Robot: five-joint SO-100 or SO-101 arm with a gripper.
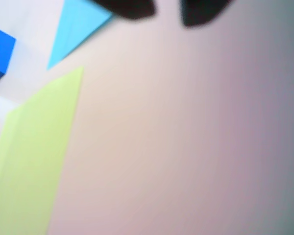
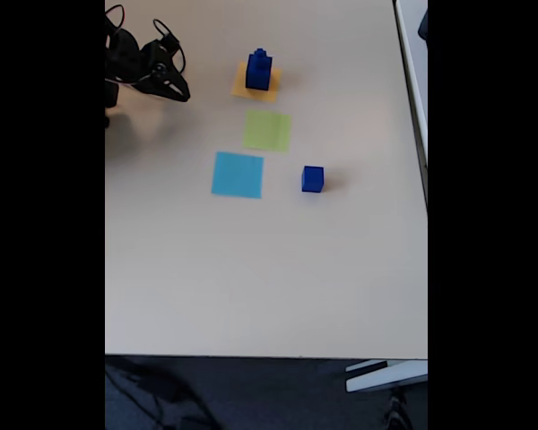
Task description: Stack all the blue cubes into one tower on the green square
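You are hovering with the claw (image 2: 175, 90) shut and empty; approach the lone cube (image 2: 312, 178) at four o'clock of the green square (image 2: 267, 130), squarely.

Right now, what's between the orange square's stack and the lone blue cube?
In the fixed view, the green square lies between the stack and the lone cube, bare.

Pincer (image 2: 181, 93) aloft, fingertips (image 1: 132, 9) together, holding nothing
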